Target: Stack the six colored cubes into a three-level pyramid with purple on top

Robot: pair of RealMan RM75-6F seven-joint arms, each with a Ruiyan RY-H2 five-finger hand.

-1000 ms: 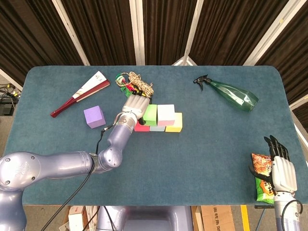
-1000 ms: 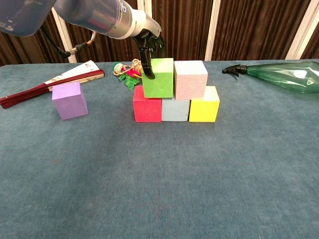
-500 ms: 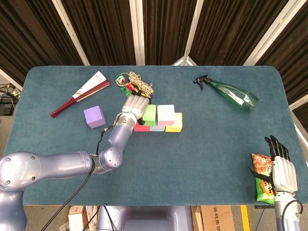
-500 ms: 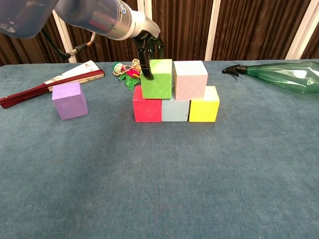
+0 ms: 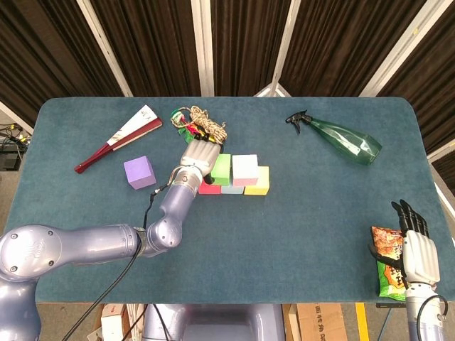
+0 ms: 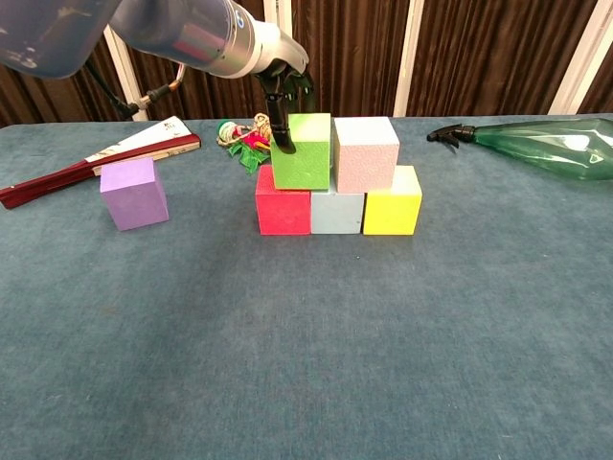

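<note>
The purple cube (image 6: 134, 193) sits alone on the worktop (image 6: 306, 345), well apart at 9 o'clock from the stack and just in front of the folded fan (image 6: 96, 158). Next comes the left hand (image 5: 198, 158), fingers wrapped around the green cube (image 6: 303, 150), one dark fingertip showing on its front face in the chest view. That cube rests on level 2, bridging the red cube (image 6: 283, 212) and the grey-blue cube (image 6: 337, 212), just short of the pink cube (image 6: 366, 153) at its 3 o'clock; the yellow cube (image 6: 392, 212) closes the bottom row of 3.

The step in hand looks like seating the green cube. To do it well, I judge the hand should press it square against the pink one so the pair makes a level seat, then spread the fingers gently and lift straight up, since any sideways drag could push level 2 off its base. The knotted rope bundle (image 6: 244, 132) lies close behind at 12 o'clock, so retreat upward, not backward.

Far right, the right hand (image 5: 416, 250) hovers with fingers extended near a snack packet (image 5: 387, 270), gripping nothing; the spray bottle (image 6: 536, 144) lies on its side, clear of the work
</note>
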